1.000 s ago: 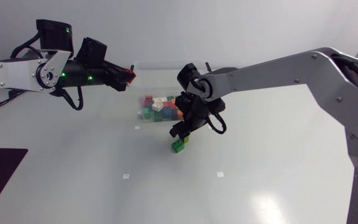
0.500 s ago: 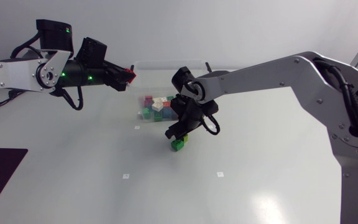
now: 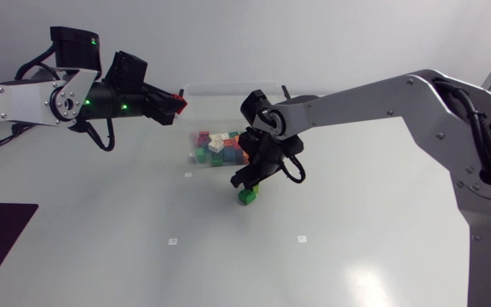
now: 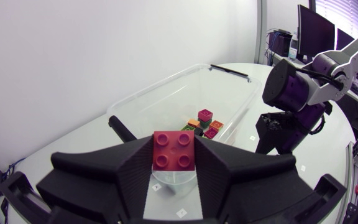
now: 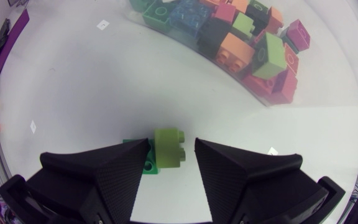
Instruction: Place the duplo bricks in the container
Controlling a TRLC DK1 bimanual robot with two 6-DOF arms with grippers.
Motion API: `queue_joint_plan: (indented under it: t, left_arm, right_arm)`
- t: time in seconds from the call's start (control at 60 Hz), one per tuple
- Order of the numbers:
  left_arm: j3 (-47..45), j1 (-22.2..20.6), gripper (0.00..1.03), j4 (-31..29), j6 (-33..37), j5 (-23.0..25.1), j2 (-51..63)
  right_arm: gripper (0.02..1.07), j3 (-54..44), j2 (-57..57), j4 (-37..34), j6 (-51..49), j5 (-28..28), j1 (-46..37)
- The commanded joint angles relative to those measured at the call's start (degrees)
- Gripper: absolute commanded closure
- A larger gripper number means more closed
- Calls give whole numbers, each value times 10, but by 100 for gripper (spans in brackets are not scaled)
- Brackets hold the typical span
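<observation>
Right gripper [image 5: 171, 155] spread, straddling lime-green plastic duplo brick [image 5: 168, 147] on white table [image 3: 356, 239], just beside clear plastic container [image 4: 160, 87]. Darker green brick [image 5: 145, 165] abuts one finger: centre, then close on lime only. Left gripper [image 4: 174, 163] pinches red brick [image 4: 174, 149].

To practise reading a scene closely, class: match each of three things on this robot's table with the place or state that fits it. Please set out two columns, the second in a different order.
Things:
1. red brick
2. light green brick
3. clear container

Places or states:
A. standing on the table, between the fingers of the right end effector
B. holding a pile of mixed bricks
C. gripped in the left end effector, raised off the table

Pairs: 1-C, 2-A, 3-B
</observation>
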Motion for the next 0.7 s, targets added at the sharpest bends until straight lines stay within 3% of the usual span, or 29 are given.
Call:
queue_joint_plan:
  t: [0.0,0.383,0.45,0.5,0.683]
  left_arm:
    - [-4,-6,90,10,-10,1,-3]
    - [-7,-9,90,10,-12,1,-8]
    - [-9,-9,90,10,-12,1,-9]
    - [-9,-10,90,10,-13,1,-9]
    - [-13,-13,90,9,-14,1,-16]
  right_arm:
    - [47,-34,0,-12,9,6,2]
    - [35,-99,-39,-1,14,13,41]
    - [30,-105,-50,7,17,15,41]
    - [20,-97,-55,4,17,15,35]
    - [18,-79,-53,-5,27,16,33]
